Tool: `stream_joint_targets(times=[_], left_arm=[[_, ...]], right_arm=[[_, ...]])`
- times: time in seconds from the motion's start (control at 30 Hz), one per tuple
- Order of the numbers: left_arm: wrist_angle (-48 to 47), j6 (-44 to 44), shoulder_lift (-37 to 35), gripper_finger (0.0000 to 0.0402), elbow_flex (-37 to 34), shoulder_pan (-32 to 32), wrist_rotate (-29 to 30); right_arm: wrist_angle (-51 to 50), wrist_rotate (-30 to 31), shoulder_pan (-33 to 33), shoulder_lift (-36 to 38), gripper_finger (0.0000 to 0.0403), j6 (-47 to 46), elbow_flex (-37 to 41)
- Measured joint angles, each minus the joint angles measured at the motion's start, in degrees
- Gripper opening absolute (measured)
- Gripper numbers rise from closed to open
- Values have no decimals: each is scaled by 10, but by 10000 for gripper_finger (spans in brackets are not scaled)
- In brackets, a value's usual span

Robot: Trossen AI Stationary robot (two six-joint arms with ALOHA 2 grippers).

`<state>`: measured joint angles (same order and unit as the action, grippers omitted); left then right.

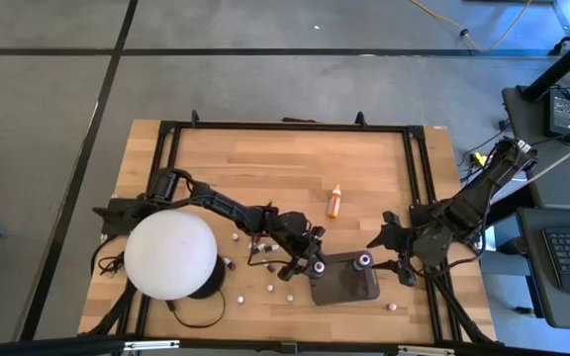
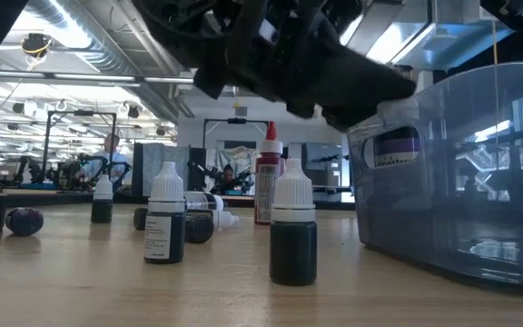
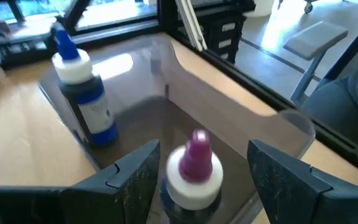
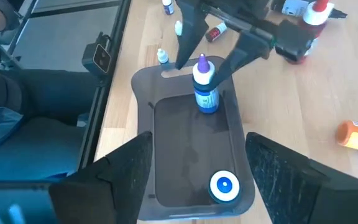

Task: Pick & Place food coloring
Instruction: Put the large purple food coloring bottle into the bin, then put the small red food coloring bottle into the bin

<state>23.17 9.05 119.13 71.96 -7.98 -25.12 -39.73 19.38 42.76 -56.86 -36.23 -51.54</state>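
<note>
The dark grey tray (image 1: pixel 349 289) lies near the table's front edge. A purple-tipped food coloring bottle (image 3: pixel 194 165) stands upright in its left end. My left gripper (image 1: pixel 317 267) is open, one finger on each side of that bottle (image 4: pixel 204 84) and apart from it. A blue-tipped bottle (image 3: pixel 82 87) stands upright at the tray's right end (image 1: pixel 363 260). My right gripper (image 4: pixel 197 180) is open above the tray's right edge (image 1: pixel 392 257) and holds nothing.
A long orange bottle (image 1: pixel 333 201) lies on the wood beyond the tray. Several small bottles (image 1: pixel 255 247) stand or lie to the tray's left; some show close up in the low view (image 2: pixel 293 232). The big white dome (image 1: pixel 170 254) fills the front left corner.
</note>
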Motion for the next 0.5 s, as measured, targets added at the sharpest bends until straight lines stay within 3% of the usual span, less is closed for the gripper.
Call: stream_joint_targets(times=[0.27, 0.5], left_arm=[[-99, 61, -61, 237, 0, 5, 7], [-233, 108, -118, 237, 0, 38, 31]], right_arm=[[-118, 9, 0, -55, 260, -44, -82], [-182, -74, 13, -143, 260, -208, -100]])
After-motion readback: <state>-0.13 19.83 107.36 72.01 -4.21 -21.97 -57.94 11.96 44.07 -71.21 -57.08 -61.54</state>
